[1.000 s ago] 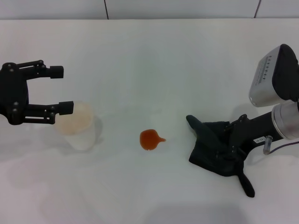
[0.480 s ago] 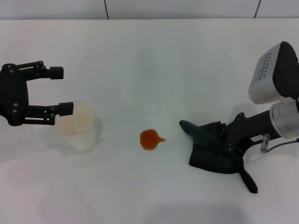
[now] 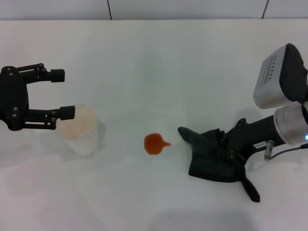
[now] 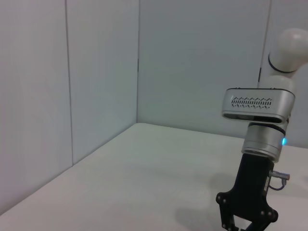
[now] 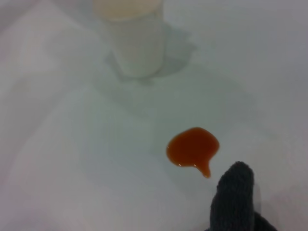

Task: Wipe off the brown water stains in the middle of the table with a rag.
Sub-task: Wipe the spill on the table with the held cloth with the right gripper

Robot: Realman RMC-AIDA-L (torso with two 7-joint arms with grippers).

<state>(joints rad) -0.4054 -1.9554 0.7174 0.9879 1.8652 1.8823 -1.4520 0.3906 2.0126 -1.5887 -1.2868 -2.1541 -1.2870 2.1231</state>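
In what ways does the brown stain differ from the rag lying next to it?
The brown water stains are one small orange-brown blot, flat and roundish with a short tail; the rag is much larger, charcoal-black and folded. The stain lies untouched, while the right gripper holds the rag. Both lie on the white table.
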